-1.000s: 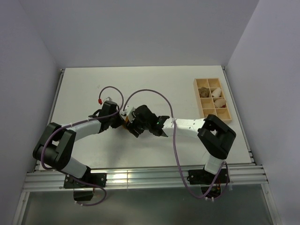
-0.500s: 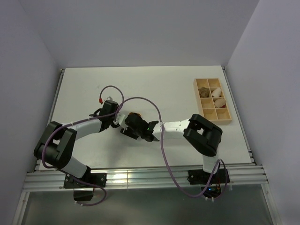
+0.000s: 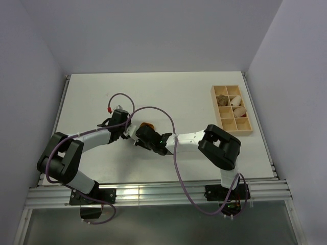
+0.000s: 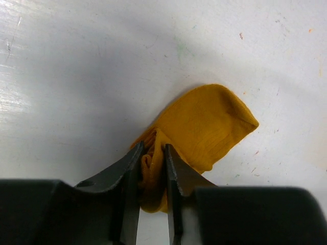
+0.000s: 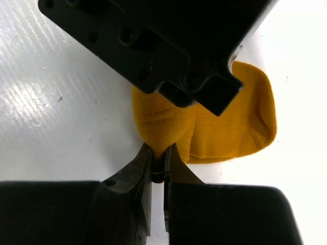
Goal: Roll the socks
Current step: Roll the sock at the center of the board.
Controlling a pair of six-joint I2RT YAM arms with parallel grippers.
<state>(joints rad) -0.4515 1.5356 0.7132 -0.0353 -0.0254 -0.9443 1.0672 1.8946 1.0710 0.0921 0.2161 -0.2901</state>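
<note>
left tool (image 4: 152, 178): pinching a bunched fold of the mustard-orange fabric sock (image 4: 209, 127) | right tool (image 5: 158, 173): pinching the same sock's edge, close against the left tool | sock: lying on the white counter (image 3: 179, 92), well left of the compartmented wooden tray (image 3: 214, 107)
</note>
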